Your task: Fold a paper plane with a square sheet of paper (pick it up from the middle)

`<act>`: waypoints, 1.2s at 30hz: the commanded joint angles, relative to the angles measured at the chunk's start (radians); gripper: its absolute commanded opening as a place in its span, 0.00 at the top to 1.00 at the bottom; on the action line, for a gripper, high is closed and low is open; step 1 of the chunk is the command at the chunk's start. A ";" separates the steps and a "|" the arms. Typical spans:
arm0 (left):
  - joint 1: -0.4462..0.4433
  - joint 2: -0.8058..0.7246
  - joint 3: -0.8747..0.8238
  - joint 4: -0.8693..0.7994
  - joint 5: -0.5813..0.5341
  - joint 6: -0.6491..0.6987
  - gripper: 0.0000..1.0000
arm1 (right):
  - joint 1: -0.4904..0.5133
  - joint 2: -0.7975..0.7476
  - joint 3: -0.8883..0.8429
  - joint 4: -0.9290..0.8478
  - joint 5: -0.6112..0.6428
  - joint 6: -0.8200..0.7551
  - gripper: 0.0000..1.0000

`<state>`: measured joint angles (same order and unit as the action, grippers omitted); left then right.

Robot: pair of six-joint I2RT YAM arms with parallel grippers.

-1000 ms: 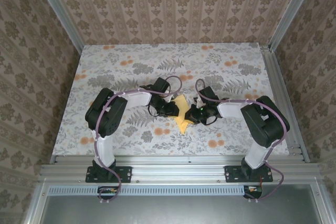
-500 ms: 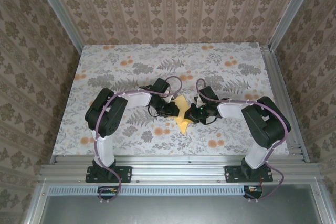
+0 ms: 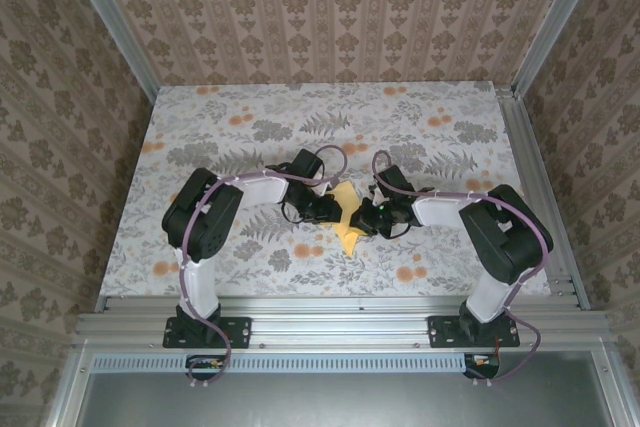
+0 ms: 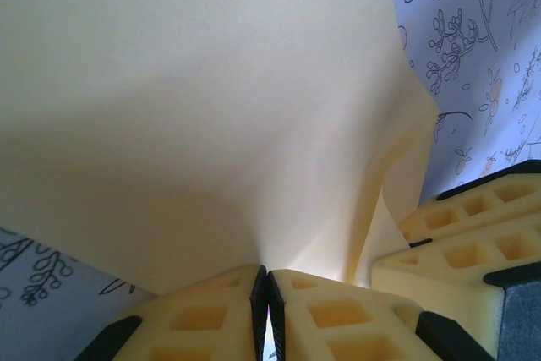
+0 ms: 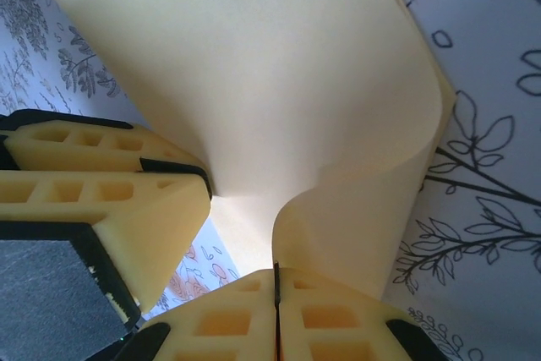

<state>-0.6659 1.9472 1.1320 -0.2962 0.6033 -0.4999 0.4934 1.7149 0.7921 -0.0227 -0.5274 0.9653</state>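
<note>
Over the middle of the flowered cloth point(image 3: 250, 117), slightly toward its near edge, the left gripper point(image 4: 267, 281) has its jaws pressed together on the square sheet of paper point(image 4: 211, 107). The right gripper point(image 5: 276, 276) pinches the same sheet just beside it, from the right. The pale-yellow sheet bows and curls between the 2, with 1 corner pointing toward the near edge. I cannot tell whether it touches the cloth.
</note>
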 commanded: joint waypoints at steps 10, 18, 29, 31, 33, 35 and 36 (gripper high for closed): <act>-0.014 0.009 -0.043 -0.054 -0.044 0.028 0.79 | -0.003 -0.057 0.001 0.030 0.041 0.041 0.90; -0.017 0.007 -0.043 -0.052 -0.043 0.027 0.79 | 0.000 -0.030 0.007 0.028 0.032 0.029 0.90; -0.016 0.010 -0.038 -0.048 -0.040 0.024 0.80 | 0.011 0.003 0.011 0.017 0.038 0.015 0.90; -0.016 0.010 -0.036 -0.048 -0.039 0.024 0.80 | 0.011 0.007 0.016 0.017 0.040 0.014 0.90; -0.017 0.009 -0.032 -0.047 -0.037 0.023 0.80 | 0.013 0.015 0.022 0.012 0.042 0.011 0.89; -0.016 0.009 -0.030 -0.047 -0.036 0.020 0.79 | 0.013 0.022 0.025 0.015 0.043 0.012 0.89; -0.017 0.008 -0.027 -0.046 -0.035 0.019 0.79 | 0.015 0.028 0.025 0.016 0.042 0.009 0.89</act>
<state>-0.6670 1.9434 1.1259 -0.2874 0.6025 -0.4995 0.5014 1.7218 0.7921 0.0006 -0.5037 0.9909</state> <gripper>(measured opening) 0.206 0.106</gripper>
